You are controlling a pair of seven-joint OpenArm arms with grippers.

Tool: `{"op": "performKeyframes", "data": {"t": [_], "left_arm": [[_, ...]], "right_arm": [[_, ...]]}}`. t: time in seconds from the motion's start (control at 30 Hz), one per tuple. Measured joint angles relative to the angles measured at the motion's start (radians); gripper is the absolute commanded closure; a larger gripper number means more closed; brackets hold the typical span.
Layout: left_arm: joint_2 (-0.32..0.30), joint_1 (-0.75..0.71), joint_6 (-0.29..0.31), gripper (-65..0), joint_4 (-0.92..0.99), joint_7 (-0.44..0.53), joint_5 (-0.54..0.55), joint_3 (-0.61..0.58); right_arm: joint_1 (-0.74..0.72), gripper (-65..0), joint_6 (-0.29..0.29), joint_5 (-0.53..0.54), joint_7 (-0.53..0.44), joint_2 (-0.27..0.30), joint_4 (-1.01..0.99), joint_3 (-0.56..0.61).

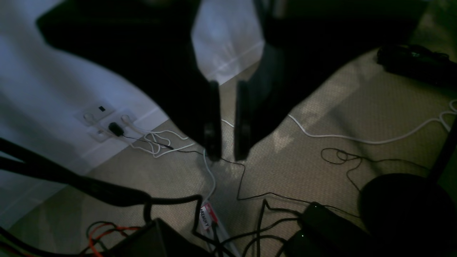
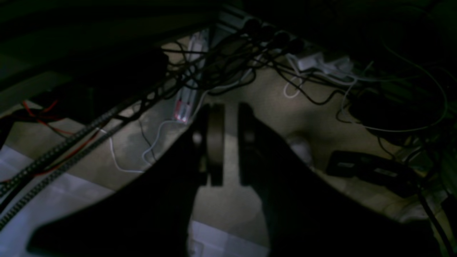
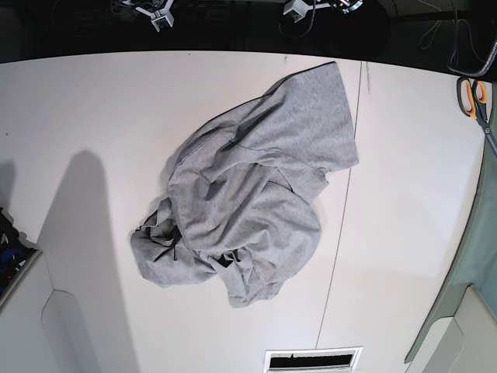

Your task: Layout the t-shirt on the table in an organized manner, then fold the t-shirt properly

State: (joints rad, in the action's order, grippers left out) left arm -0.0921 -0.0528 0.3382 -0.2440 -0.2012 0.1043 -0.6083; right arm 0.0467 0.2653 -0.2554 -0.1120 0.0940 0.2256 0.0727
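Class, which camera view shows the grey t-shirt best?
The base view: the t-shirt lies crumpled in full on the white table. Both wrist views show none of it, only gripper fingers over carpet and cables.

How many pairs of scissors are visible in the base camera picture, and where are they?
1. The orange-handled scissors lie at the right edge of the view, far right of the crumpled t-shirt on the table. Others may be hidden under the shirt.

T-shirt (image 3: 248, 202) crumpled mid-table (image 3: 85, 109); scissors (image 3: 475, 99) at right edge.
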Motion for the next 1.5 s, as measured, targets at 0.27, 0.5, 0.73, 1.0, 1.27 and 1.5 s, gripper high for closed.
{"op": "performKeyframes", "data": {"t": [0.27, 0.5, 0.73, 1.0, 1.27, 1.5], "left_arm": [[-0.011, -0.048, 0.021, -7.0, -0.043, -0.007, 0.000, 0.000], [-0.074, -0.189, 0.061, -7.2, -0.245, -0.008, 0.033, 0.110], [-0.088, -0.321, 0.213, -7.6, -0.461, -0.011, 0.060, 0.484], [-0.119, -0.478, 0.341, -16.8, -0.732, -0.077, 0.233, 0.801], [-0.172, -0.673, 0.344, -16.8, -1.093, -0.161, 0.407, 0.995], [-0.218, -0.794, 0.347, -16.9, -1.426, -0.275, 0.577, 1.089]], "right_arm": [[0.001, -5.9, 0.000, 0.000, -0.001, 0.005, 0.020, 0.000], [0.083, -5.9, 0.004, -0.001, -0.001, 0.029, 0.130, 0.000], [0.254, -5.9, 0.156, 0.058, 0.006, 0.087, 0.387, 0.002], [0.449, -5.9, 0.252, 0.260, 0.011, 0.189, 0.766, 0.002], [0.609, -5.9, 0.253, 0.364, 0.014, 0.272, 1.077, 0.003], [0.666, -6.0, 0.259, 0.496, 0.176, 0.302, 1.368, -0.012]]}}
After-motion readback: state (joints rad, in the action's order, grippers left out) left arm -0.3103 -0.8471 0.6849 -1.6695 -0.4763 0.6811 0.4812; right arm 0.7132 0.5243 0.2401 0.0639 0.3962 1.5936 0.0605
